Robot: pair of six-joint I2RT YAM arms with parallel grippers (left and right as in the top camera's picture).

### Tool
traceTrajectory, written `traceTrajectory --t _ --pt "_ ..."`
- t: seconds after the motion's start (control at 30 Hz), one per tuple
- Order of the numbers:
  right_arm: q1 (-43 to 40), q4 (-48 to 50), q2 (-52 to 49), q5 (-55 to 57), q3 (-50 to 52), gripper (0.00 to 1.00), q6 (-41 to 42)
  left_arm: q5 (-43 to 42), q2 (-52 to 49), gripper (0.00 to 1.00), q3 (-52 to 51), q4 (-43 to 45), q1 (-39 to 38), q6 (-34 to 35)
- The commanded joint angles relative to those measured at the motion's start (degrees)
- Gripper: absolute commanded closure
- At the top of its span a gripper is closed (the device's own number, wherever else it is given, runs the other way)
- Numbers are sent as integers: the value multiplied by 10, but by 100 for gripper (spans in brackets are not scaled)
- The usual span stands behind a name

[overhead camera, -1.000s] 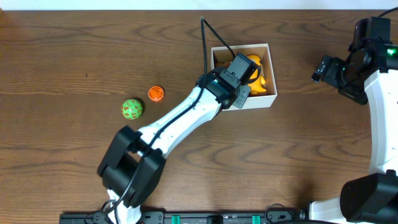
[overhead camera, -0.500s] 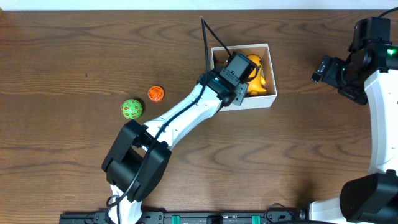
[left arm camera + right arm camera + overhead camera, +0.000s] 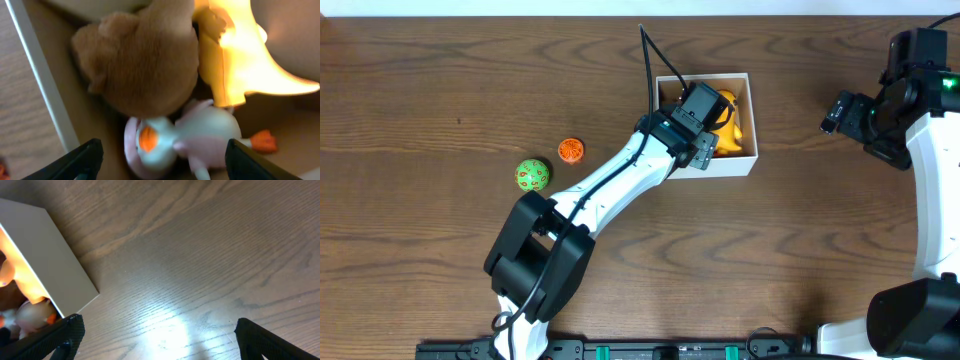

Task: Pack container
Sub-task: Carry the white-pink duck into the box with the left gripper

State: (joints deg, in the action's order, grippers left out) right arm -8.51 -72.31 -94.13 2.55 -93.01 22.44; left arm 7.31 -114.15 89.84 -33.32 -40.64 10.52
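The container (image 3: 732, 166), a square, thin-walled white cardboard box with a tan inside, sits right of centre near the far edge of the dark wood-grain table (image 3: 420, 80). It holds a fuzzy brown plush toy (image 3: 140, 60), a glossy yellow plastic figure (image 3: 235, 60) and a smooth, rounded pink-and-white figure (image 3: 200, 132) with an orange beak. The left gripper (image 3: 162, 157) hangs over the container's inside with jaws wide apart and empty, the right gripper (image 3: 160, 335) hovers over bare wood to its right with jaws likewise apart, and a green spotted ball (image 3: 532, 175) and a small orange ball (image 3: 570, 150) lie well to its left.
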Motion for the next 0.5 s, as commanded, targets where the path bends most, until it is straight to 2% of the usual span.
traceTrajectory --t 0.0,0.27,0.37,0.47 --pt "-1 -1 -4 6 2 1 7 11 58 20 33 -35 3 1" --pt "-1 -1 -4 6 2 1 7 14 195 10 40 -103 13 1" --pt "-1 -2 -4 6 2 1 7 61 227 10 40 -178 40 1" --pt "-1 -3 -4 6 2 1 7 88 233 8 40 -269 101 1"
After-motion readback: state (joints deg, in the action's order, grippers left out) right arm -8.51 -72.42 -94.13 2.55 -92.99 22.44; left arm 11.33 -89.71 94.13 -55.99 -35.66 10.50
